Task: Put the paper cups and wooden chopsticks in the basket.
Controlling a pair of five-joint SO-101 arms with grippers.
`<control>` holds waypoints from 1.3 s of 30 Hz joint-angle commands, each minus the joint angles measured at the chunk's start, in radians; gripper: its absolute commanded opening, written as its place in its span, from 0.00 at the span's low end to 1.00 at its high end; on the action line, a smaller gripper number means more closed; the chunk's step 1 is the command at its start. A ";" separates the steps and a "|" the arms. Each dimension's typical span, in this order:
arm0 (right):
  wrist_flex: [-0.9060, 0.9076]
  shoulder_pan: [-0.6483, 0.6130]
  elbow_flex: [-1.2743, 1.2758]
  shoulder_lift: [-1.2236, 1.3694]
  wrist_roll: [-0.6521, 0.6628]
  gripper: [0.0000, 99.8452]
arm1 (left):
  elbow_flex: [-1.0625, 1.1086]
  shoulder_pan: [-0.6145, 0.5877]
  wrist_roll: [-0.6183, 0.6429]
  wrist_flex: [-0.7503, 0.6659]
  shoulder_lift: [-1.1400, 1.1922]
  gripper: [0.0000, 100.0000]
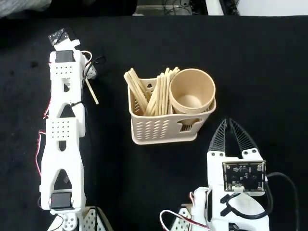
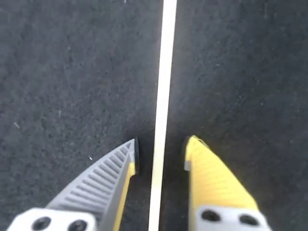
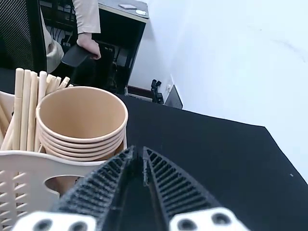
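While a chopstick runs lengthwise between spread left jaws — untouched — right jaws press together.

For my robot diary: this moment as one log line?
left gripper: open around loose chopstick | right gripper: shut, empty | basket: cups, chopsticks inside

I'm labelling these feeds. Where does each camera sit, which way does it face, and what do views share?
High view: fixed overhead, looking down on the table, basket, paper cups and chopsticks; left arm and right gripper show.
Left wrist view: on the left wrist, facing down at the table; the open left gripper straddles a loose chopstick.
Right wrist view: on the right wrist, facing level toward basket and cups; its shut gripper shows.
Shared: basket and cups in high and right wrist; loose chopstick in high and left wrist.
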 commanded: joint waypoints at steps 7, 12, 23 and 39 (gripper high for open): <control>0.002 0.006 -0.001 -0.001 0.008 0.03 | -0.016 -0.005 0.015 0.133 -0.018 0.06; 0.002 0.006 -0.001 -0.001 0.008 0.03 | -0.101 0.010 0.011 0.212 -0.017 0.04; 0.002 0.006 -0.001 -0.001 0.008 0.03 | 0.297 0.073 -0.107 0.213 -0.250 0.03; 0.002 0.006 -0.002 -0.001 0.009 0.03 | 1.147 0.122 -0.374 0.196 -0.752 0.03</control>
